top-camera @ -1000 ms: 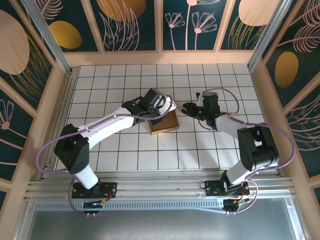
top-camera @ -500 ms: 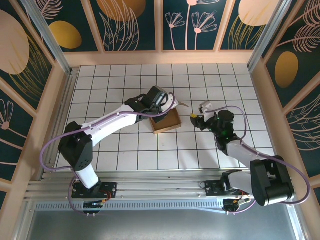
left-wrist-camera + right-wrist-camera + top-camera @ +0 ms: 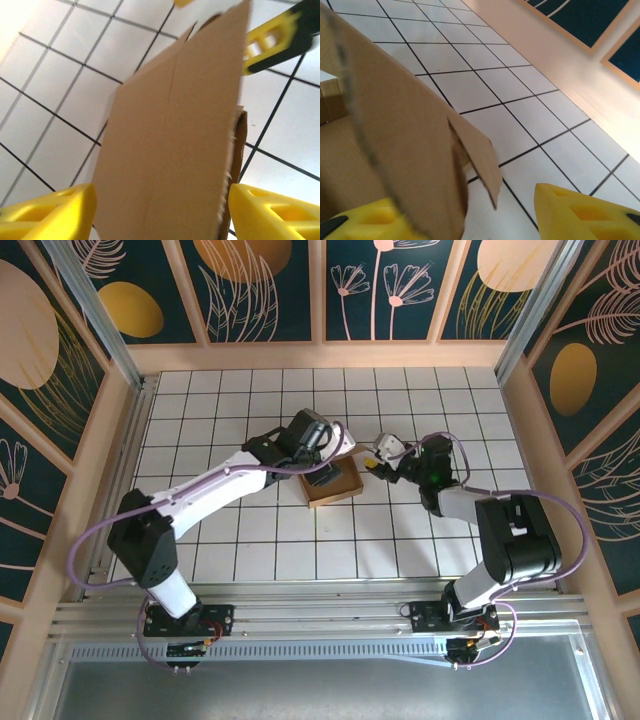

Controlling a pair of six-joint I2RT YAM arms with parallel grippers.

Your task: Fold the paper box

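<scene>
Brown cardboard, one paper box (image 3: 340,486); two pairs of yellow fingers (image 3: 55,210) alongside.

No readable text, labels, brands, numbers or signs, paper box (image 3: 341,486) plain unprinted brown cardboard, white tiled table (image 3: 256,540) bare of markings, wall panels carrying leaf and flower patterns without lettering

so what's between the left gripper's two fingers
A raised flap of the paper box, seen in the left wrist view: it stands between the yellow fingers of the left gripper, whose jaws are spread wide.
</scene>
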